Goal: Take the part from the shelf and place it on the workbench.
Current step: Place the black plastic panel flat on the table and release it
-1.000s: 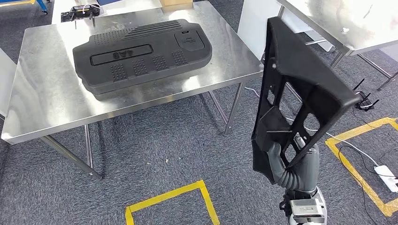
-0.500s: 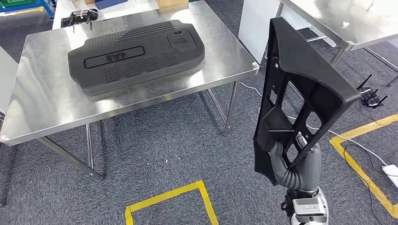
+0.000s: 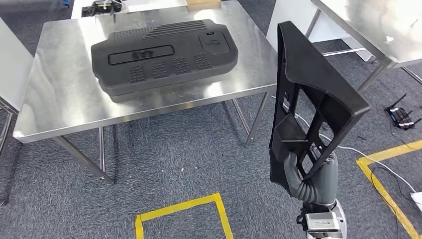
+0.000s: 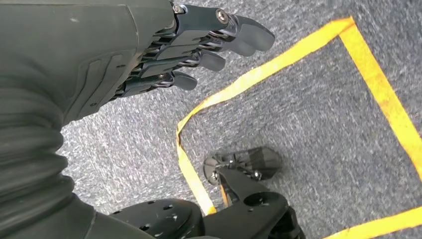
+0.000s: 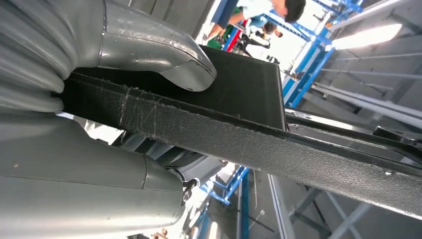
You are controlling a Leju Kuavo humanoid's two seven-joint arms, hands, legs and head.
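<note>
Head view looks down on the workbench — wrist views sit close behind each hand.

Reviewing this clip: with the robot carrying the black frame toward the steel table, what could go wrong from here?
The right hand grips the tall black frame part only at its lower end, so it may tip or slip. The large black cover already fills much of the steel workbench, so the frame might strike it on set-down.

The black frame hides part of the right robot hand gripping its lower end, and the surface beyond is cut off at the edge.
</note>
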